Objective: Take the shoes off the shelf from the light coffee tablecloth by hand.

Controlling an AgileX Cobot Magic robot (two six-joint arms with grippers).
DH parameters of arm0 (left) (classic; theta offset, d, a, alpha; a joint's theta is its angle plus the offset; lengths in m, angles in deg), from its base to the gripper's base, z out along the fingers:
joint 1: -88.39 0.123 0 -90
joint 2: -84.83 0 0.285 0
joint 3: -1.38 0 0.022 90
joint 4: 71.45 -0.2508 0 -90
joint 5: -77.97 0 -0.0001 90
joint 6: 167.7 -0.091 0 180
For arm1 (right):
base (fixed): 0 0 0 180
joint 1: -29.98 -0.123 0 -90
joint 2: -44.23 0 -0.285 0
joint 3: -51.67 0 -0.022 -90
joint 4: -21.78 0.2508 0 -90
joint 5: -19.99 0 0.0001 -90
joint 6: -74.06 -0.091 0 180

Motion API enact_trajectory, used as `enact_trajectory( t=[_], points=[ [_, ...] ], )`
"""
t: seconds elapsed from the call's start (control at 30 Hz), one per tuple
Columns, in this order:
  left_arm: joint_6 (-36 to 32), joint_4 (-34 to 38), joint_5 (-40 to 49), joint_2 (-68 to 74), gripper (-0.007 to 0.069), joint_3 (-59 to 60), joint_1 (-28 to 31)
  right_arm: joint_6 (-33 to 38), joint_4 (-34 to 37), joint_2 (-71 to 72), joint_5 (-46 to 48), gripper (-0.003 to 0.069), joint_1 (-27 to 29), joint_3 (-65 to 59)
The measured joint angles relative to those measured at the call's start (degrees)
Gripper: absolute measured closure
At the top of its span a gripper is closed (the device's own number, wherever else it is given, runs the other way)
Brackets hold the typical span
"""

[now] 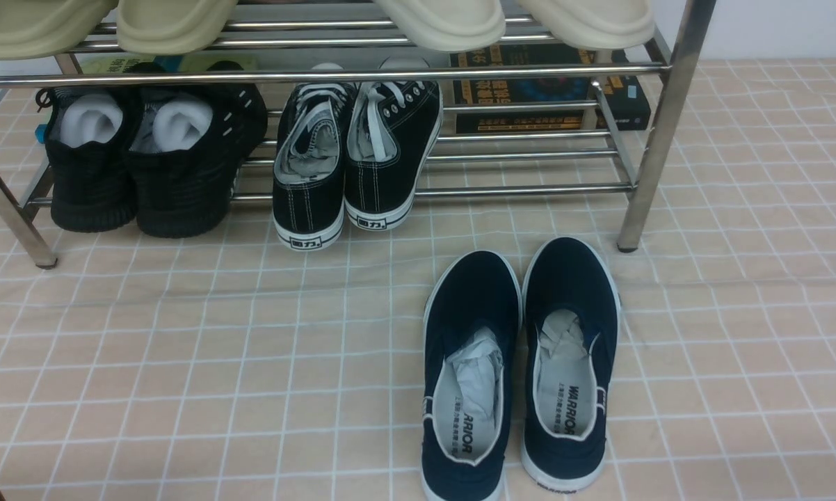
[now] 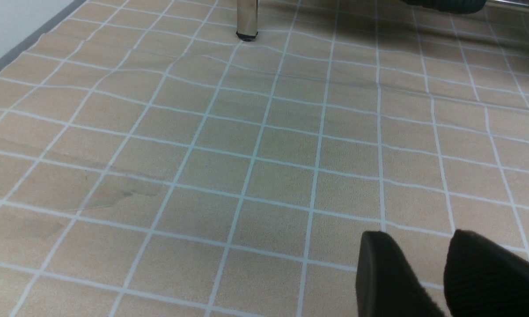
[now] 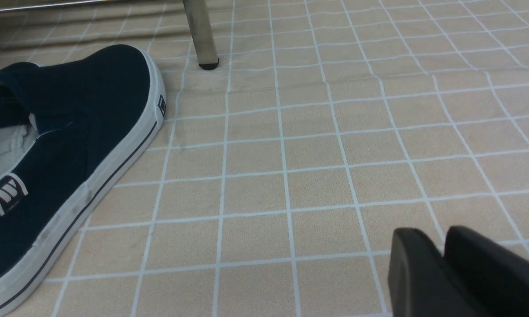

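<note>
Front view, left to right. On the lower tier of the shelf [image 1: 658, 125], at upper left of the frame, sat the all-black knit sneakers [image 1: 147, 160]; at upper centre, the black lace-up sneakers [image 1: 355, 160]. The tier's right-hand bay held no shoes, only dark book-like items [image 1: 550, 90] visible behind the bars. Cream slippers [image 1: 446, 21] lay along the top tier.

The shoes [image 1: 519, 369], the navy slip-ons, lay side by side at lower centre-right of the frame on the light coffee tablecloth [image 1: 181, 362], heels toward the camera, toes pointing at the shelf's right front leg, clear of the shelf and near it. Paper stuffing was visible in both.

Left gripper [image 2: 423, 264]: seen at lower right of its wrist frame, fingers slightly parted, holding nothing, over bare cloth.

Right gripper [image 3: 442, 259]: at lower right of its wrist frame, fingers nearly together, holding nothing; one navy shoe lay at the frame's left, well apart from it.

Judgement: removal appeared complete, with nothing evidently left to do except perhaps retracting the arms.
</note>
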Motion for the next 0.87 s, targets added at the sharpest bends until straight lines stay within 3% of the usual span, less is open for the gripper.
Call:
enact_trajectory(
  t=[0.87],
  points=[
    [0.0, 0.0, 0.0, 0.0, 0.0385, 0.0, 0.0, -0.05, 0.0, 0.0, 0.02, 0.0517, 0.0, 0.0]
  ],
)
